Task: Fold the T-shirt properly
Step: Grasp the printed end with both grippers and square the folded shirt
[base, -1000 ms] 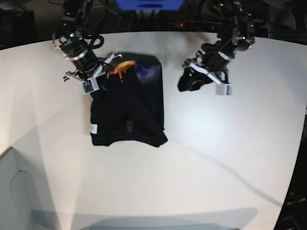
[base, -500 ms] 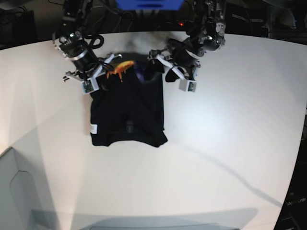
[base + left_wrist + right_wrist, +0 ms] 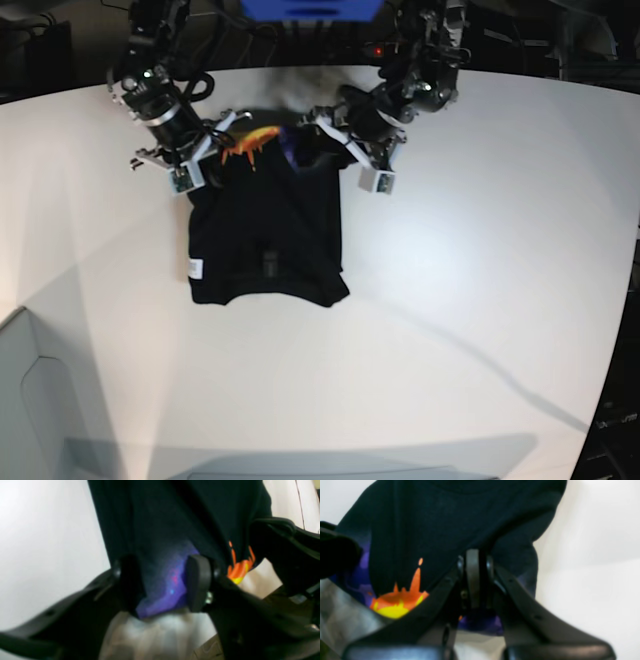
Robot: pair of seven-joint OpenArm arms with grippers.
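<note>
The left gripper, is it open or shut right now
Open. In the left wrist view the left gripper has its jaws apart, straddling the purple-printed edge of the T-shirt.

surface: white table [image 3: 480,260] | on it: folded black T-shirt [image 3: 268,235], seemingly flat

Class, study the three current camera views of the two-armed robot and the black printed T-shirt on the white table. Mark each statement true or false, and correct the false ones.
1. The black cloth T-shirt lies on the white table. True.
2. The right gripper is wide open above bare table. False: it is shut on the shirt's edge.
3. The left gripper has its jaws apart, with purple-printed fabric between them. True.
4. The orange flame print is at the shirt's near edge, by the white tag. False: it is at the far edge, between the grippers.
5. Both grippers are at the shirt's far edge. True.
</note>
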